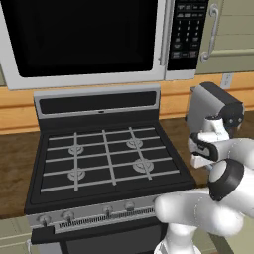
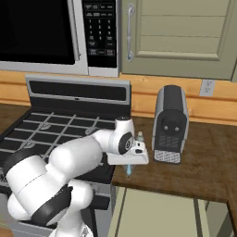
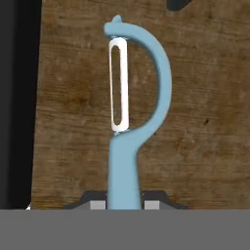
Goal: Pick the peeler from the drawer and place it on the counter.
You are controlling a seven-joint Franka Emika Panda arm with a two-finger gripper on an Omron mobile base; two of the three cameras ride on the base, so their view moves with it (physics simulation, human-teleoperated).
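The peeler [image 3: 128, 122] sits clamped between your gripper [image 3: 124, 204] fingers, its light-blue handle pinched at the bottom of the hand view and its white blade pointing away over the counter [image 3: 205, 122]. From the right base view you see the peeler [image 2: 128, 171] hanging below the hand at the counter's [image 2: 203, 162] front edge, between the stove [image 2: 55, 129] and the coffee machine [image 2: 170, 124]. The drawer [image 2: 157, 213] stands open underneath.

we are seeing the peeler [image 3: 124, 161] showing light blue with a white blade, the counter [image 3: 195, 122] showing dark brown wood grain, the stove top [image 1: 106, 158] wearing black under grey grates, and the coffee machine [image 2: 170, 124] showing grey and black
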